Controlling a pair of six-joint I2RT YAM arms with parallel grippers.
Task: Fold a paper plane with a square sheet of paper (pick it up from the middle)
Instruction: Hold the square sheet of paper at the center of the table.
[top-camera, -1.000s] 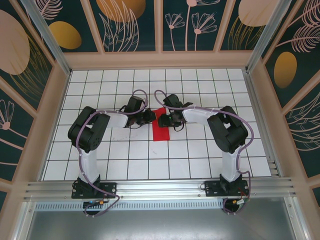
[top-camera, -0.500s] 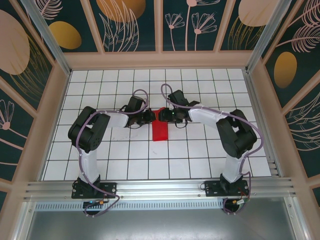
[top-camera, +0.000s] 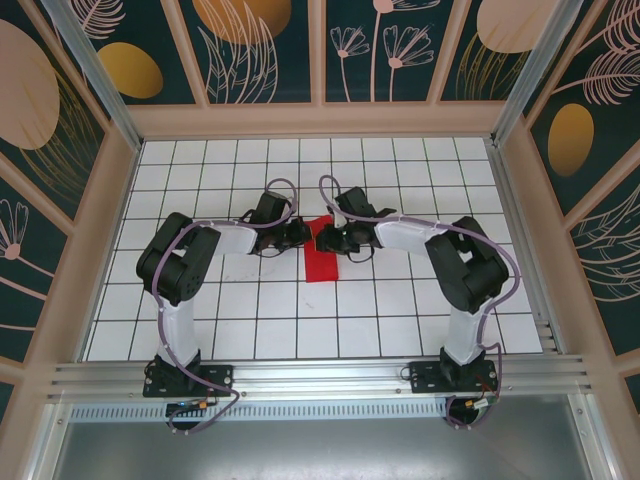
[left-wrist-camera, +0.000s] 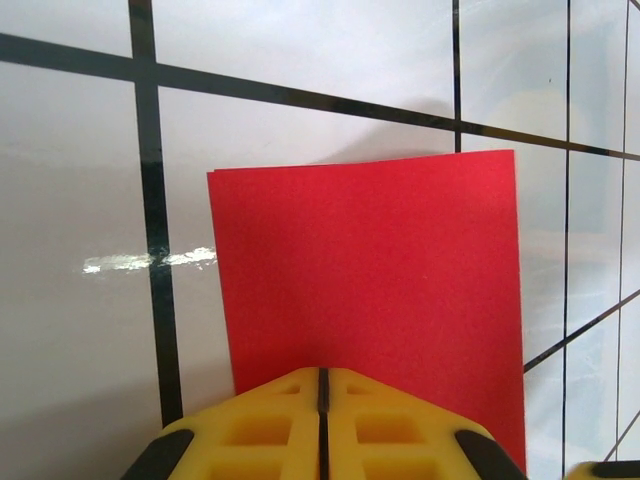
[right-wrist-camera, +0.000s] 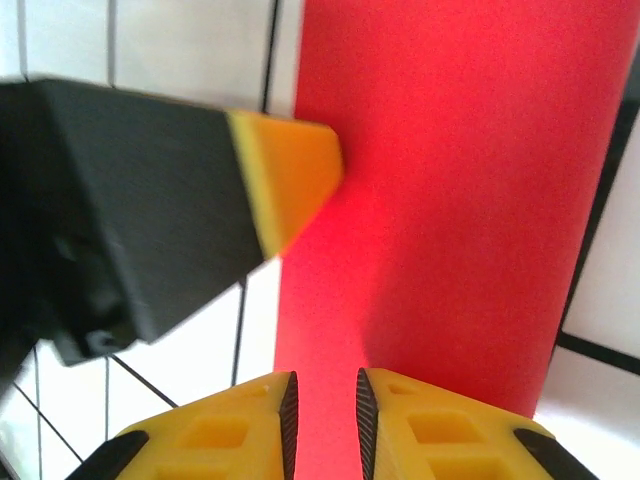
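The square sheet of paper (top-camera: 322, 262) lies on the white grid table, folded into a narrow bright red rectangle (left-wrist-camera: 370, 270). My left gripper (top-camera: 303, 236) comes in from the left. Its yellow jaws are shut and its tip (left-wrist-camera: 322, 375) rests on the paper's left edge. From the right, my right gripper (top-camera: 328, 240) sits low over the paper's far end (right-wrist-camera: 450, 200). Its jaws (right-wrist-camera: 322, 400) stand a narrow gap apart, with red paper showing flat between them. The left gripper's yellow fingertip (right-wrist-camera: 290, 170) touches the paper's left edge in the right wrist view.
The white tiled table (top-camera: 250, 320) is walled by wooden-framed panels (top-camera: 320, 118) at the back and on both sides. An aluminium rail (top-camera: 320, 375) carrying both arm bases runs along the near edge.
The right gripper's jaws have narrowed and its wrist has shifted slightly over the paper's far end. The left gripper and the paper have stayed put.
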